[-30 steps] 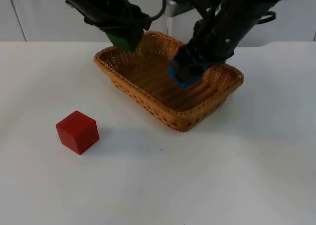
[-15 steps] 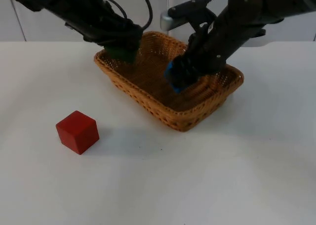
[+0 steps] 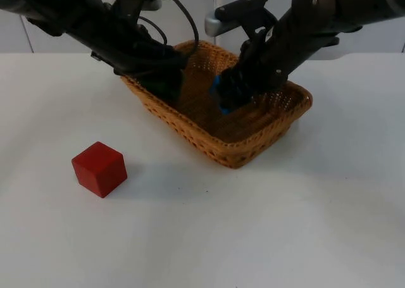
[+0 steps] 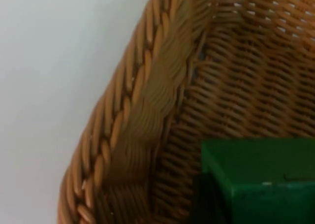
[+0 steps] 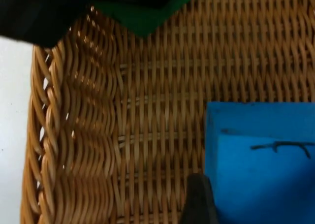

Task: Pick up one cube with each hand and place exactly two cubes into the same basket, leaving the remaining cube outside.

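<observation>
Gripping cubes — both tools (image 3: pixel 166 85) (image 3: pixel 229 93) inside basket (image 3: pixel 266 133)

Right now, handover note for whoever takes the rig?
Left claw: inside the basket at its left wall, shut on the green cube.
Right claw: over the basket's middle, shut on the blue cube.
Red cube: on the table, outside the basket, untouched.
Done: both cubes picked and brought in.
Left: release both, withdraw the arms, leave the red one out.

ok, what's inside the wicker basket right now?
Inside the woven orange wicker basket: the left claw holding a green cube, and the right claw holding a blue cube. Both arms cover part of the floor; whether either cube touches it cannot be told.
</observation>
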Robot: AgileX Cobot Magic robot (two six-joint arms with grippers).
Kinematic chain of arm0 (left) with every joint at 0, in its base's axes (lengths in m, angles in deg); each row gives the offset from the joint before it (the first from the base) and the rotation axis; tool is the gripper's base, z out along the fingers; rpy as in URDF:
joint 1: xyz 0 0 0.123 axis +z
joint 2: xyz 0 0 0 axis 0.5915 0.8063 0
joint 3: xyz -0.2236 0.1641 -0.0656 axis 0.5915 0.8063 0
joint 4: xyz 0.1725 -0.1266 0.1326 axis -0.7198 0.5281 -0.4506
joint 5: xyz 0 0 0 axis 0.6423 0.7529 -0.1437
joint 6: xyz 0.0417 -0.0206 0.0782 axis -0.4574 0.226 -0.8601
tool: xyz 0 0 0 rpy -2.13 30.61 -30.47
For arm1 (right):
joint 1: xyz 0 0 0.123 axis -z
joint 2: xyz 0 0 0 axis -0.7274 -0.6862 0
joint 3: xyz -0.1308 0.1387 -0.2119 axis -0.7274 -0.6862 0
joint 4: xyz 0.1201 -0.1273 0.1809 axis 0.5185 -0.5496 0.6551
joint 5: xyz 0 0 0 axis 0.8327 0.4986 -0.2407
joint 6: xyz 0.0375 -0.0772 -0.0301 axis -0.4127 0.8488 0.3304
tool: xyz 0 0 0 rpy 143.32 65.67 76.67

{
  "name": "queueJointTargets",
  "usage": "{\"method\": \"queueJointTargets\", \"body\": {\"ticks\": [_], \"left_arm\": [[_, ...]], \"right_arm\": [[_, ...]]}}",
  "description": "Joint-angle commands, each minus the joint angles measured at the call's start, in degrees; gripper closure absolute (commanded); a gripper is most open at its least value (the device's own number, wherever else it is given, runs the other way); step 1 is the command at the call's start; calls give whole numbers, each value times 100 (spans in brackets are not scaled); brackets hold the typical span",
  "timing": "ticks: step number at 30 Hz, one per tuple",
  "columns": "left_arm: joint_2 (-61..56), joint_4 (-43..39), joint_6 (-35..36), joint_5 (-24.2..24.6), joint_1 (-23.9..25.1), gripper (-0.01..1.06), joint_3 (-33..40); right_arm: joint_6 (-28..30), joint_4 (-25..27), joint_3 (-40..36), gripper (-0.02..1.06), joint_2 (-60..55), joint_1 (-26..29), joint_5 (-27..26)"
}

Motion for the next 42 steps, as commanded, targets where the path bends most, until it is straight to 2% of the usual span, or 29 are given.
{"method": "queueJointTargets", "body": {"ticks": [1,3,6,7,8,10,11,15,16,18,19,21,22,29,42], "left_arm": [[-22,187,-21,50,-5,105,-48],[-22,196,-21,72,-5,105,-48],[-22,221,-21,100,-5,104,-48],[-22,221,-21,100,-5,104,-48],[-22,247,-21,128,-5,102,-48],[-22,259,-21,187,-5,90,-48],[-22,259,-21,187,-5,90,-48],[-22,259,-21,350,-5,54,-48],[-22,259,-21,350,-5,54,-48],[-33,304,-21,450,-5,33,-48],[-45,304,-21,483,-5,27,-48],[-56,304,-21,509,-5,24,-48],[-97,304,-21,578,-5,19,-48],[-674,63,-21,791,-5,16,-48],[-2304,-336,69,1440,6,16,-48]], "right_arm": [[-14,24,37,103,19,18,-27],[-14,24,37,100,19,18,-10],[-14,24,37,84,19,18,60],[-14,24,37,84,19,18,60],[-14,24,37,78,19,18,76],[-14,24,37,62,19,18,99],[-14,24,37,62,19,18,99],[-14,24,37,42,19,18,87],[-14,24,37,42,19,18,87],[-14,24,37,34,31,18,87],[-14,24,37,32,67,18,119],[-14,14,37,32,102,18,158],[-14,14,37,32,181,18,180],[11,-13,37,33,896,18,335],[11,-2,37,33,2494,18,1221]]}}
